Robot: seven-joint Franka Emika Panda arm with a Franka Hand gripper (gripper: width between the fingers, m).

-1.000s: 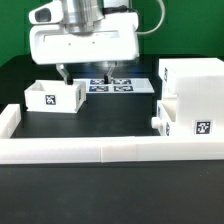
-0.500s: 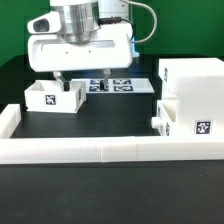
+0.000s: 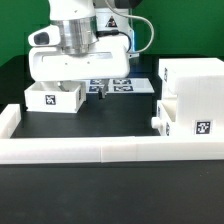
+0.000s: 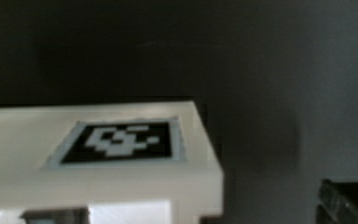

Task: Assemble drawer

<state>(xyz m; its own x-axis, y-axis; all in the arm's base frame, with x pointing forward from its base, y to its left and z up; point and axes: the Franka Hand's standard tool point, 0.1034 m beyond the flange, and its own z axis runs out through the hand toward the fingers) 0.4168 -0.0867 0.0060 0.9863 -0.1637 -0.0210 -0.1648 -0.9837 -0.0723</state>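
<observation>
A small open-topped white tray (image 3: 55,98) with a tag stands at the exterior view's left. My gripper (image 3: 78,90) hangs low just over the tray's right end, jaws apart and holding nothing. One dark fingertip (image 3: 100,91) shows just right of the tray; the other is hidden behind the tray wall. The wrist view shows the tray's tagged white face (image 4: 123,140) close up, with one dark finger (image 4: 350,200) beside it. The tall boxy housing (image 3: 190,80) stands at the right, with the second tray (image 3: 188,120) in its lower left side.
The long low white border wall (image 3: 100,150) runs across the front and up the left side. The marker board (image 3: 128,84) lies flat behind the gripper. The table is black.
The gripper has moved toward the exterior view's left and a little lower, from higher above the left tray's right end to just over it. The parts have not moved.
</observation>
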